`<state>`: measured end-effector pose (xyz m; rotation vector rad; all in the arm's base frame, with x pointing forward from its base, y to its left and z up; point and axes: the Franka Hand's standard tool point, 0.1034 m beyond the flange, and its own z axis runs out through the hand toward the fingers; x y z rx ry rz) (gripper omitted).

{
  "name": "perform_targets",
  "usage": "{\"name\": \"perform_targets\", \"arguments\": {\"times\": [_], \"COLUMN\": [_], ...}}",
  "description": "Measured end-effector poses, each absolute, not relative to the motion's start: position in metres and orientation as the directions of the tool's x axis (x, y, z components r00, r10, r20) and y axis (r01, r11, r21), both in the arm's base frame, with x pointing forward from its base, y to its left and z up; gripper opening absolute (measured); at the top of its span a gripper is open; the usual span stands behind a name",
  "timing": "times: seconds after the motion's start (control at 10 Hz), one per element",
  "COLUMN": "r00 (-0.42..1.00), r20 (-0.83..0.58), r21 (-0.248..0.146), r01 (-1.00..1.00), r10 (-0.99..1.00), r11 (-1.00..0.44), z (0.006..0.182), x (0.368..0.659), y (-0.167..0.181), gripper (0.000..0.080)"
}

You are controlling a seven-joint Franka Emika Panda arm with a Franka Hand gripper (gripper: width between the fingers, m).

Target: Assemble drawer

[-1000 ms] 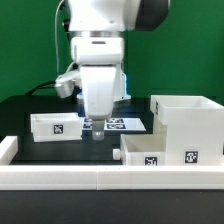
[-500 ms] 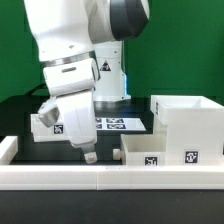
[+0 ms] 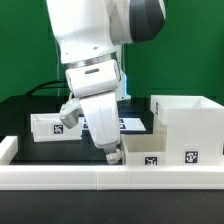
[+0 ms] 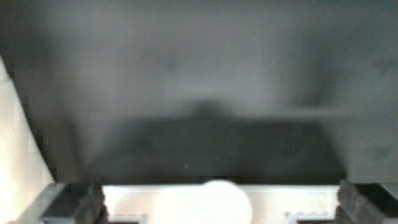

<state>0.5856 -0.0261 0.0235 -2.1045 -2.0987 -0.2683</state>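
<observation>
A black surface (image 3: 40, 150) lay before a green wall. Nearest ran one white rail (image 3: 60, 178). Behind it sat three white plastic drawer parts: one low open tray (image 3: 140, 152), one small tagged box (image 3: 52, 127) and one tall open box (image 3: 188, 118). The one white arm (image 3: 95, 60) tilted its jaws, spread wide, just beside the tray. Farthest lay the marker board (image 3: 132, 124).

- The arm (image 3: 92, 35) was glossy white, built of fat, rounded shells.
- A dark grey cap (image 3: 148, 18) closed one joint near the top.
- A thin grey ring (image 3: 95, 68) banded the wrist.
- The tool (image 3: 110, 156) had a boxy white body.
- Its fingers (image 4: 75, 203) were dark grey and blocky.
</observation>
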Motion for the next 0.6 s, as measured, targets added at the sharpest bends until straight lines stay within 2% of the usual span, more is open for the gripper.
{"name": "perform_targets", "arguments": {"times": [0.6], "r00": [-0.001], "r20": [0.242], "r21": [0.010], "r01": [1.000], "r10": [0.970], "r11": [-0.001], "z": [0.0205], "x": [0.5838], "y": [-0.0229], "gripper": [0.0649]}}
